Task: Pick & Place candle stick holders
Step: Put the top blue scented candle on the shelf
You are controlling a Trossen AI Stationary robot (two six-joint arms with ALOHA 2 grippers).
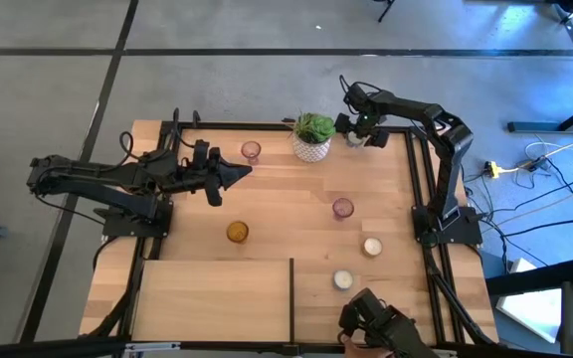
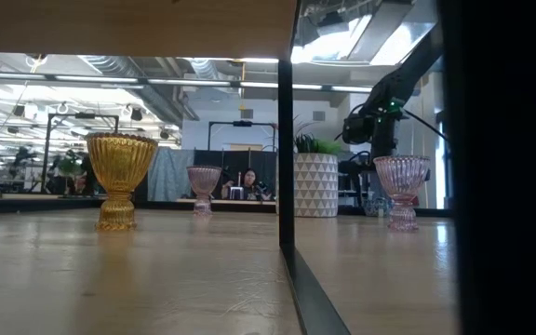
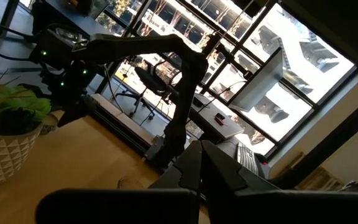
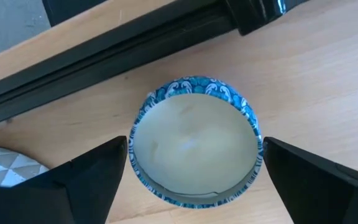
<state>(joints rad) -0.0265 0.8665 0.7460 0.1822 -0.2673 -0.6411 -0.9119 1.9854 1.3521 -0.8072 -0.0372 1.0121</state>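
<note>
From above: white plant pot (image 1: 311, 139) at the table's far edge, pink holder (image 1: 251, 151) beside it, another pink holder (image 1: 342, 208), amber holder (image 1: 237, 232) and two cream holders (image 1: 372, 247) spread across open wood. Left gripper (image 1: 242, 173) shut, empty, near the first pink holder. At table height: amber and pink cups upright. Right wrist: right gripper (image 4: 191, 165) wide open, straddling a blue-patterned holder (image 4: 194, 140) without touching, near the rail.

A blue-and-white patterned round candle holder (image 4: 194, 142) is seen; amber ribbed glass holder (image 2: 121, 180), pinkish-purple glass holder (image 2: 401, 190), white triangle-patterned plant pot (image 2: 315, 185).
</note>
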